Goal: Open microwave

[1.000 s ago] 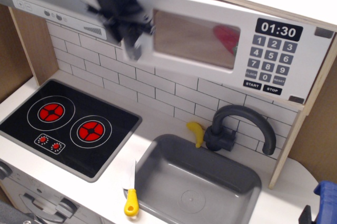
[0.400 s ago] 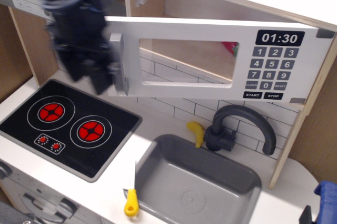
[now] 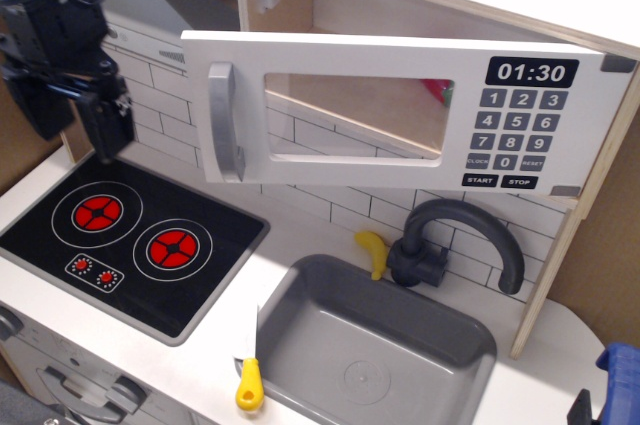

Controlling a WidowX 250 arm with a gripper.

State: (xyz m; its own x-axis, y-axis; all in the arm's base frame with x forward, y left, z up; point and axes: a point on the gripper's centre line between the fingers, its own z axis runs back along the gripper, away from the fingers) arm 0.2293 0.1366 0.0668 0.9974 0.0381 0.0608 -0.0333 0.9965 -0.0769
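A yellow knife (image 3: 248, 375) lies at the front edge of the counter, beside the grey sink (image 3: 375, 345). Past it sits the black stove (image 3: 130, 235) on the left side. My gripper (image 3: 105, 130) has let go of the grey handle (image 3: 224, 123) and moved left, well apart from it. It hangs above the stove's back left corner, pointing down. My fingers are open. At the back, the microwave (image 3: 400, 110) door stands swung open toward me.
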